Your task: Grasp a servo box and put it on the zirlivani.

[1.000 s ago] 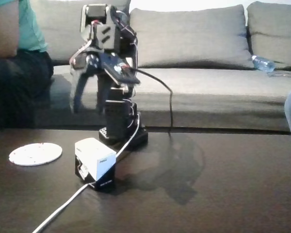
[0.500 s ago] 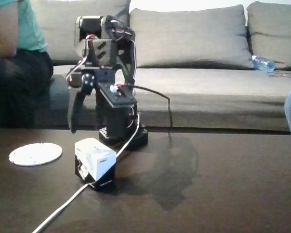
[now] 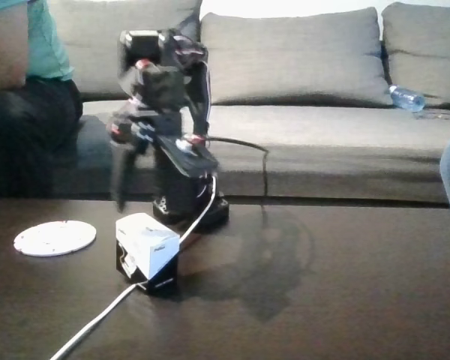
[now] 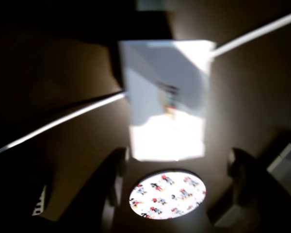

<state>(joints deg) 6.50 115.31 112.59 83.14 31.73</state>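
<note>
- The servo box (image 3: 148,253) stands on the dark tabletop (image 3: 345,292) in the fixed view, in front of the arm's base, white on top and black below. A white cable (image 3: 97,320) runs beside it toward the near edge.
- The zirlivani (image 3: 55,238) lies flat on the tabletop to the left of the box in the fixed view, near it but not touching.
- The gripper (image 3: 120,176) hangs above and slightly left of the box in the fixed view, tips pointing down, clear of the box top.
- In the wrist view the two fingers (image 4: 115,187) sit at the lower left and lower right, with the servo box (image 4: 166,99) ahead and the zirlivani (image 4: 168,194) visible between them.
- Jaw state: part open, holding nothing and touching nothing. The gap appears somewhat narrower than the box.
- Step in hand, as judged: approach for the grasp.
- Recommended procedure: open the jaw wider, centre the box between the fingers, square them to two opposite faces, descend until the pads reach the sides, then close.
- Caution: the cable lies close to the box; keep the fingers from trapping it.
</note>
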